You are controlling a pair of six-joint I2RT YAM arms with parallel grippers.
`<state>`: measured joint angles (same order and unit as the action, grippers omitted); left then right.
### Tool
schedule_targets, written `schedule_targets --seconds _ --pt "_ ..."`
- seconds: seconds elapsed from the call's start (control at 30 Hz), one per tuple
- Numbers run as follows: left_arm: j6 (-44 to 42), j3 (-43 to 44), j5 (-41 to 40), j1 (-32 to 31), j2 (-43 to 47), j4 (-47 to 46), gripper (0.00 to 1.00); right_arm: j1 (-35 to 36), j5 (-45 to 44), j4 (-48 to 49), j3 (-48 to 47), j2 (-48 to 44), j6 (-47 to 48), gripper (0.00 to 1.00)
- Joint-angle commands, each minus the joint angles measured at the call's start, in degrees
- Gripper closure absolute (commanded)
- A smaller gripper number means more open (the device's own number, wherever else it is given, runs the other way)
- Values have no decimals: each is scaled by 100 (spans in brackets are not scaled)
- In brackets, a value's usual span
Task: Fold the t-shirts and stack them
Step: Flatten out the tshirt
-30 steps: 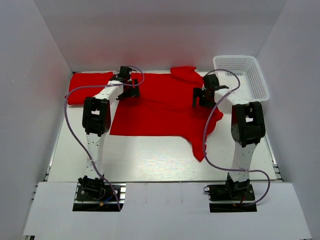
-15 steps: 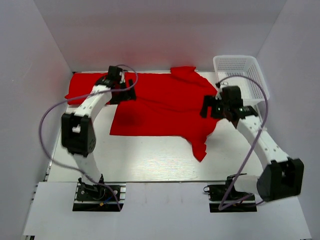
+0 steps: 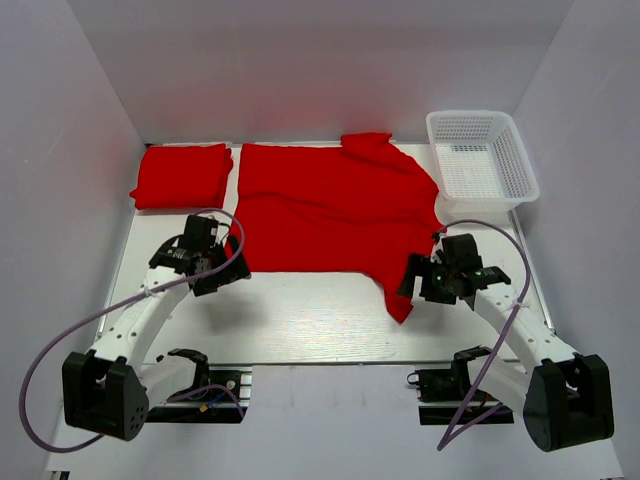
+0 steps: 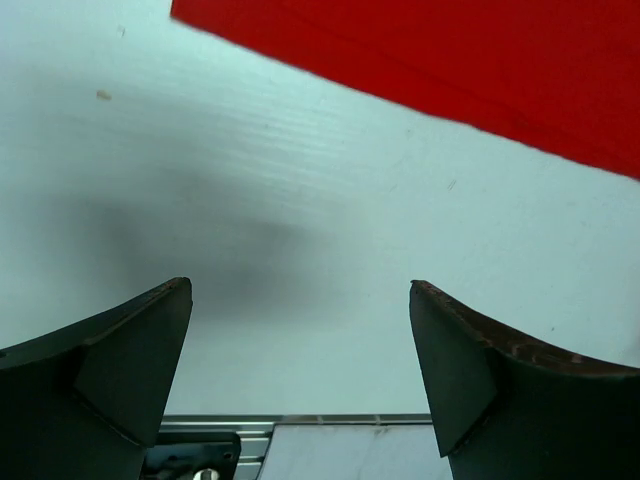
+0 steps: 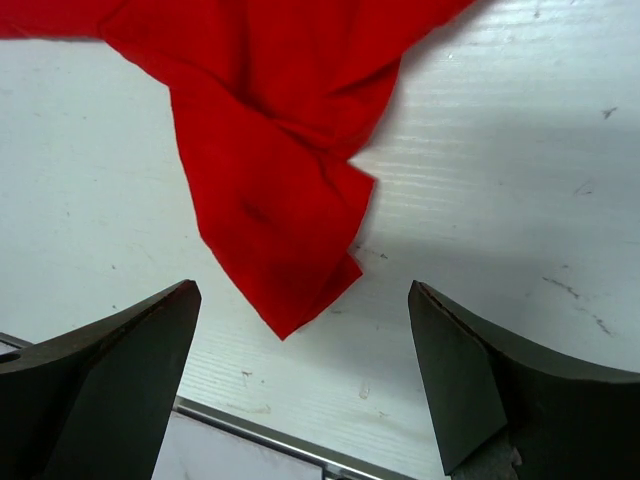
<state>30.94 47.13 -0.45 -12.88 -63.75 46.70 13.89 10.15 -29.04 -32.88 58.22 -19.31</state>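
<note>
Overhead inspection: I see one spread shirt (image 3: 335, 205), red, lying flat across the far middle of the white surface (image 3: 300, 320), with a sleeve (image 3: 403, 290) trailing toward the near right. A folded shirt (image 3: 180, 176), also red and squared into a compact rectangle, lies at the far left corner. It is just beside the first but apart from it. A white mesh basket (image 3: 510, 185) sits at the far right corner.

The left gripper (image 3: 203, 262) hangs low near the spread shirt's near left corner. The right gripper (image 3: 438, 282) hangs just beside the sleeve's tip. From overhead I cannot judge either opening.

The wrist cameras settle that. On the left, both fingers (image 4: 110, 380) stand wide apart and released over bare surface, with only the shirt's straight hem crossing the top of that view. On the right, the fingers (image 5: 100, 390) are equally spread, gripping nothing. The sleeve's pointed, creased end lies on the surface ahead of them, untouched. Neither wrist camera shows the folded shirt or the basket.
</note>
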Motion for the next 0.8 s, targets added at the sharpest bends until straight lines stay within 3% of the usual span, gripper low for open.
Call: schedule_targets --seconds 0.0,0.17,0.37,0.43,0.6,0.77 --pt "228 -143 106 -30 424 15 0 -9 259 574 185 49 -134 10" --pt "281 -82 -130 -30 424 208 0 -9 303 1039 335 304 -161 10" --pt "281 -20 -245 -30 372 313 0 -18 93 1225 502 506 -204 28" --pt "281 -20 -245 -30 372 314 0 -35 31 1339 598 489 -248 38" --pt "281 -20 -245 -30 319 261 0 -27 -31 1506 661 568 -275 42" --pt "281 33 -245 -30 319 261 0 -18 57 1655 678 700 -293 66"
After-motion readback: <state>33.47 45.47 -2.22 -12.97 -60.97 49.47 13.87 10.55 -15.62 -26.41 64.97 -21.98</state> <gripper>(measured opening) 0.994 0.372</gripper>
